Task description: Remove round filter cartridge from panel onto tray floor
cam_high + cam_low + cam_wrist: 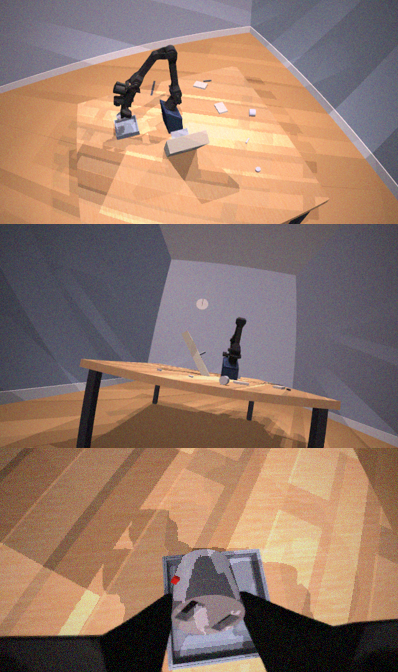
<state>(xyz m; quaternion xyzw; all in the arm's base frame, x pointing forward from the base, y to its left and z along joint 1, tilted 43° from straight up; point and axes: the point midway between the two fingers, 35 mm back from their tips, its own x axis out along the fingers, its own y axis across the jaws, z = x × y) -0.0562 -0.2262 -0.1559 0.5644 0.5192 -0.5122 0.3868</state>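
Filter cartridge [207, 615]: a pale, round-bodied piece, its slotted end face turned toward the wrist camera, with two dark slots and a small red mark on its side. It is out of the panel and, in the wrist view, lies across the image of the tray; whether it touches the tray cannot be told. The tool [125, 116] [206, 598] is pinching the cartridge, one finger on either flank near the slotted end. Handling (judged): probably light and stiff, with a smooth curved wall that could roll or slip under an uneven squeeze; the slotted rim may chip if knocked. The sound hold is across the full diameter, as now, the slots left free. Tray [127, 135] [216, 662]: shallow, grey, walled, beneath the tool. The next move calls for lowering until the far end meets the tray floor, then parting the fingers evenly; early release could let the cartridge topple against a wall. Service panel [186, 144] [195, 353]: leaning on the bench [217, 186] [211, 385], well apart from the tray, beside the arm's blue base [174, 121] [230, 369].
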